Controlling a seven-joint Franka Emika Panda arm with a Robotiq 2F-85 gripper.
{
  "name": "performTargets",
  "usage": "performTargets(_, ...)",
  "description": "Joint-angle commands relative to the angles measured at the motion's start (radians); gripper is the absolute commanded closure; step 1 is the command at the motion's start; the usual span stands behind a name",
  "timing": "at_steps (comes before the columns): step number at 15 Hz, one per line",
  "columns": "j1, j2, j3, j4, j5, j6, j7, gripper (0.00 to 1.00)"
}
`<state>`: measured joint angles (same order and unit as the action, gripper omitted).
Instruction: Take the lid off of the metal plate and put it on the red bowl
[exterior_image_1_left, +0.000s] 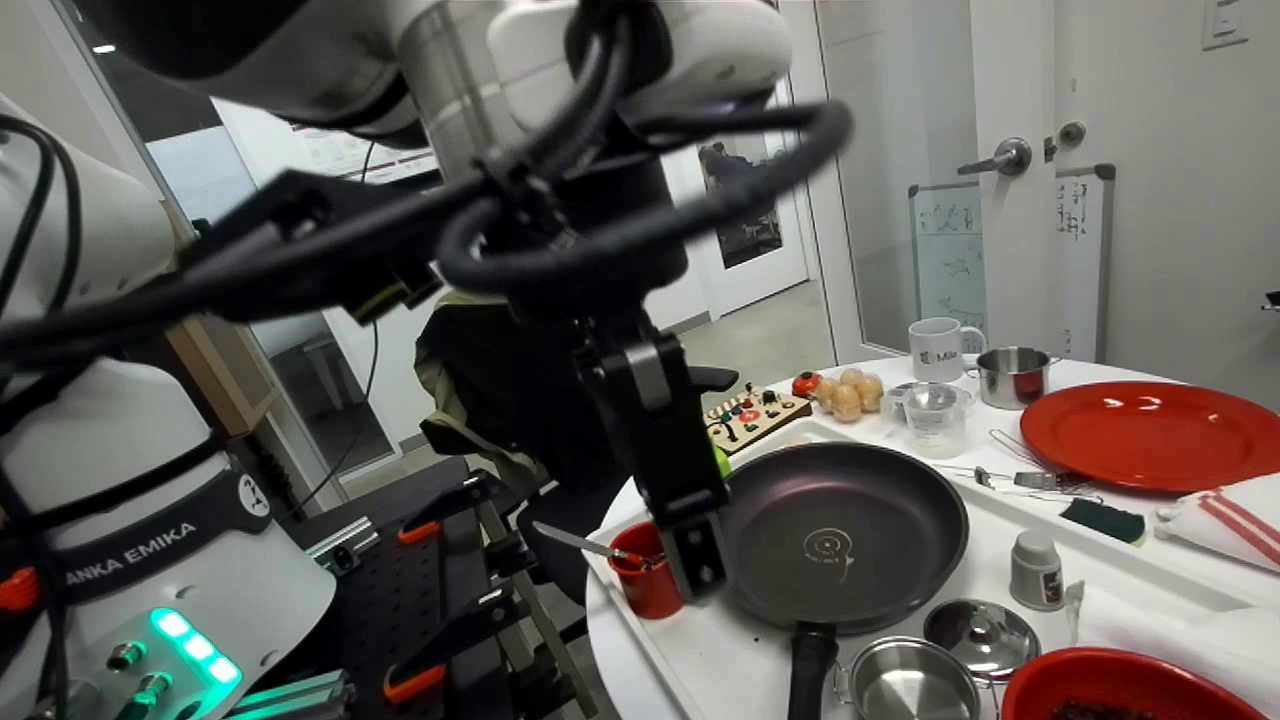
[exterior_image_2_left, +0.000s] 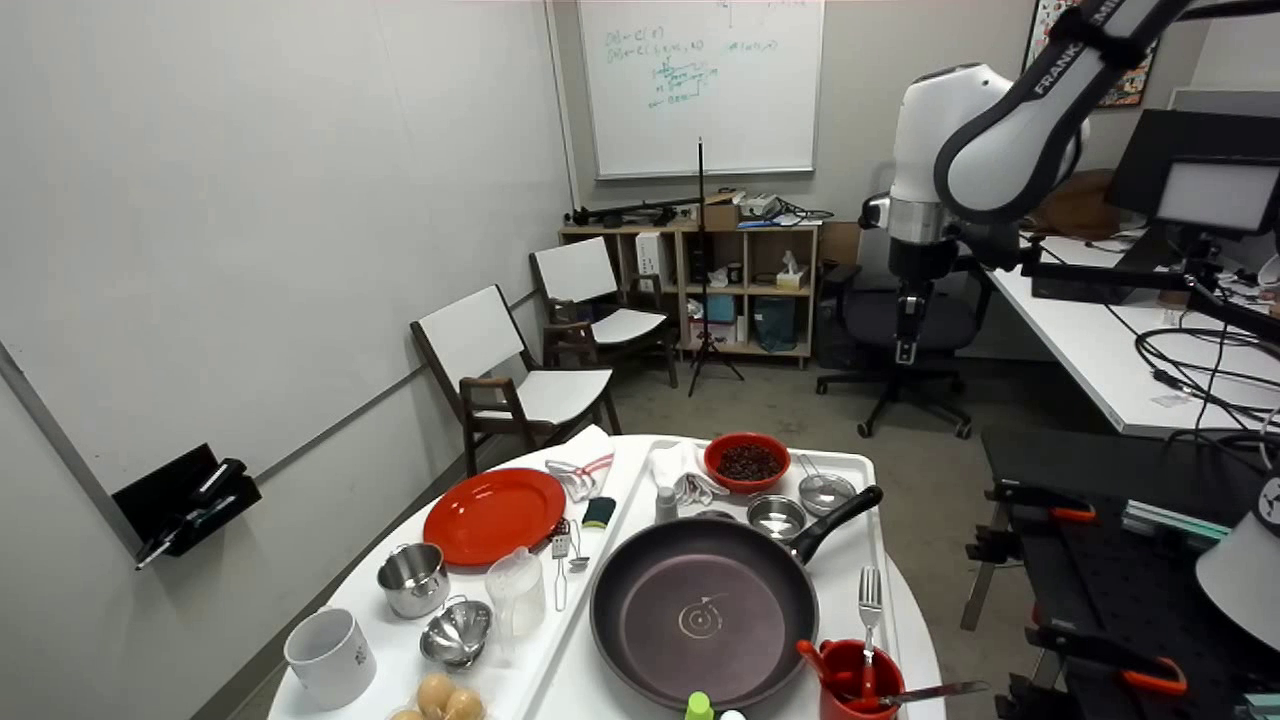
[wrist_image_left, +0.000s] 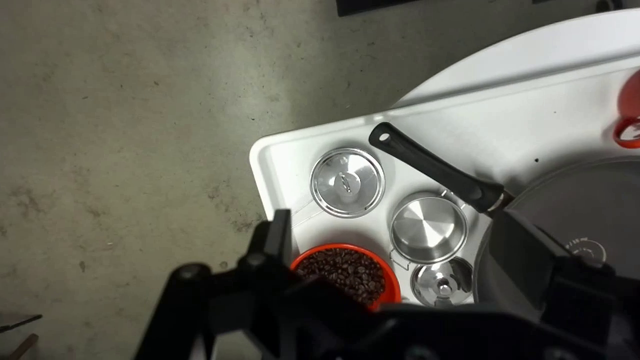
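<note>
A round silver lid (wrist_image_left: 347, 182) with a small centre loop lies near the tray's corner. Thin wires stick out from under it, and it also shows in an exterior view (exterior_image_2_left: 827, 493). A shiny knobbed lid (wrist_image_left: 442, 282) lies beside a small metal pot (wrist_image_left: 429, 227). No separate metal plate is plainly visible. The red bowl (wrist_image_left: 392, 285), holding dark beans, is in both exterior views (exterior_image_1_left: 1100, 668) (exterior_image_2_left: 747, 486). My gripper (wrist_image_left: 392, 220) is open and empty, high above the tray, fingers wide apart. It also shows in both exterior views (exterior_image_1_left: 705, 575) (exterior_image_2_left: 906, 350).
A large black pan (exterior_image_2_left: 700, 620) fills much of the white tray (wrist_image_left: 320, 127), its handle (wrist_image_left: 435, 167) pointing toward the silver lid. A red cup (exterior_image_1_left: 650, 590) with cutlery stands at the tray's edge. A red plate (exterior_image_2_left: 495, 515), mug (exterior_image_2_left: 330, 655) and metal cup (exterior_image_2_left: 413, 580) stand outside the tray.
</note>
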<state>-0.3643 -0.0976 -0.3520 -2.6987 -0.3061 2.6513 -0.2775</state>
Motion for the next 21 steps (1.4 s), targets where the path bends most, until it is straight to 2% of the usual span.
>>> performTargets(1,0.013,0.216,-0.009,0.098,0.063,0.093,-0.113,0.0)
performTargets(6,-0.038,0.424,0.058,0.201,0.139,0.158,-0.227,0.0)
performTargets(12,-0.098,0.608,0.115,0.329,0.12,0.172,-0.235,0.0)
performTargets(15,-0.124,0.665,0.144,0.369,0.112,0.192,-0.25,0.0)
performTargets(21,-0.153,0.709,0.225,0.365,0.085,0.363,-0.278,0.0)
